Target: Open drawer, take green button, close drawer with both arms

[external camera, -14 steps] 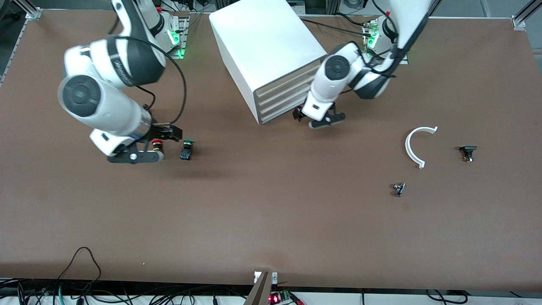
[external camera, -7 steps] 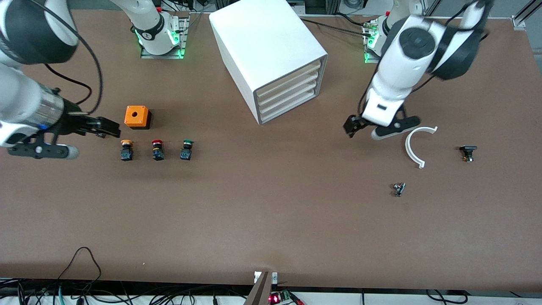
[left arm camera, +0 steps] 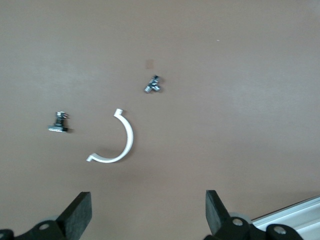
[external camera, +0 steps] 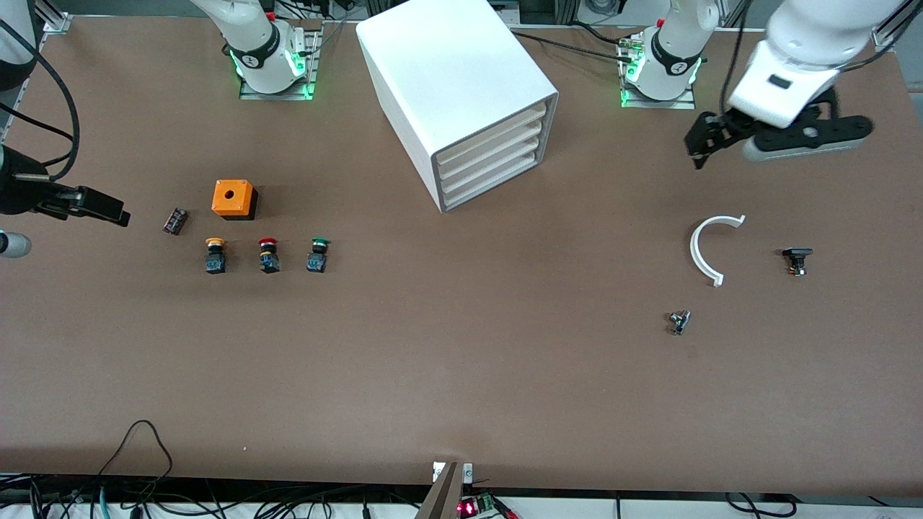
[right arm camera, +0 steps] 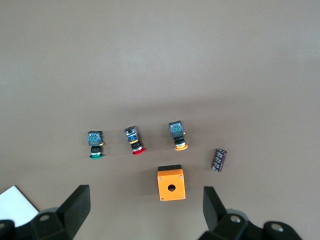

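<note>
The big white cabinet (external camera: 461, 94) stands at the part of the table farthest from the front camera, between the two arm bases, with its stacked drawers all pushed in; the lowest drawer (external camera: 494, 189) sits flush with those above it. The green-capped button (external camera: 317, 255) lies on the table toward the right arm's end, nearer to the front camera than the cabinet, in a row with the red-capped button (external camera: 269, 255) just beside it and the yellow-capped button (external camera: 215, 255) past that. An orange box (external camera: 233, 199) with a round hole in its top stands just farther from the camera than this row, and a small dark cylinder (external camera: 174, 220) lies beside the box. The right gripper (right arm camera: 145, 210) hangs in the air over the right arm's end of the table, its fingers spread wide and holding nothing. The left gripper (left arm camera: 147, 212) hangs over the left arm's end of the table, fingers likewise spread and empty. Below it on the table lie a white curved piece (external camera: 710, 247), a small black part (external camera: 796, 259) beside it and a small metal part (external camera: 678, 321) nearer to the camera.
</note>
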Robot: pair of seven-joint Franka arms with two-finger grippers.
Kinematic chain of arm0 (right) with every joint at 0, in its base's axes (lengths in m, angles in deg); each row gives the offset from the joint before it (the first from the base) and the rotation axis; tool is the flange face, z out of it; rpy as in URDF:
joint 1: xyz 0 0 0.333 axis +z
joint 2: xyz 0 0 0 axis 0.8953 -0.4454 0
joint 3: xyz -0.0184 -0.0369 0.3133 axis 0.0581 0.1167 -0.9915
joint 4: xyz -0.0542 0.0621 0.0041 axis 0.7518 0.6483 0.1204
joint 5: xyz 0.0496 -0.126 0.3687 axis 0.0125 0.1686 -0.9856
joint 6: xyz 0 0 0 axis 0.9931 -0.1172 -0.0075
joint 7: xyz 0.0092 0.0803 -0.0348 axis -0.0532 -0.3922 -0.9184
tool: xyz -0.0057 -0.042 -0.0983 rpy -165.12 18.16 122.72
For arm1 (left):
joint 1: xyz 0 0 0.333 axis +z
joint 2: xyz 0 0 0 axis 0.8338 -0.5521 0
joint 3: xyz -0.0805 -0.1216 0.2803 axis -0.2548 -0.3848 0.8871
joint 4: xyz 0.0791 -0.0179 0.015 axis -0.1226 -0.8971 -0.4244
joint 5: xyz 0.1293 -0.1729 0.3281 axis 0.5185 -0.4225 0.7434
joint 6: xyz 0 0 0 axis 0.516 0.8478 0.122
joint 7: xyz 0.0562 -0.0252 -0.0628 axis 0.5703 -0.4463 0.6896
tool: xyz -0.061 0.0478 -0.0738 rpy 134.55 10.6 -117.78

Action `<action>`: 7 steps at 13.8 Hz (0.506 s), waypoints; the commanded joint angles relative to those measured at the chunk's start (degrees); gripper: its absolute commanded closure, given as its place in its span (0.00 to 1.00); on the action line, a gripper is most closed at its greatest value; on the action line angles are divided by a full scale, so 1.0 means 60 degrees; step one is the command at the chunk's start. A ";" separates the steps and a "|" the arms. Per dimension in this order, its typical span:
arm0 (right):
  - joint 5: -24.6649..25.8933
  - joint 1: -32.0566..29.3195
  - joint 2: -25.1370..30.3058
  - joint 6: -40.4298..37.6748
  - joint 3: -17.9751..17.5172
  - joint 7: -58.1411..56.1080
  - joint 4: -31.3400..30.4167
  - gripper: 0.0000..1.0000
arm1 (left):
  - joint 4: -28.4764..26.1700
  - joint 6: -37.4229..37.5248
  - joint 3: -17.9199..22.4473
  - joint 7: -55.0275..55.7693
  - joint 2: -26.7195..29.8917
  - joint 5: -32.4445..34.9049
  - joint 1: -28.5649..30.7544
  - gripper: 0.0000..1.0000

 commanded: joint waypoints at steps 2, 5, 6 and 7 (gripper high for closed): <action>0.0141 -0.0007 0.0572 0.0380 0.0416 -0.1002 -0.0760 0.00 | 0.0580 0.0714 0.0944 -0.1205 0.0056 -0.0930 0.0239 0.00; 0.0126 0.0110 0.1376 0.1217 0.0622 -0.1254 -0.1858 0.00 | 0.0464 0.0658 0.0974 -0.1369 -0.0119 -0.0975 0.0371 0.00; 0.0126 0.0110 0.1625 0.1232 0.0623 -0.1225 -0.2123 0.00 | 0.0478 0.0600 0.0974 -0.1354 -0.0192 -0.0976 0.0357 0.00; 0.0126 0.0096 0.1758 0.1131 0.0609 -0.1196 -0.2256 0.00 | 0.0479 0.0527 0.0974 -0.1369 -0.0251 -0.0990 0.0357 0.00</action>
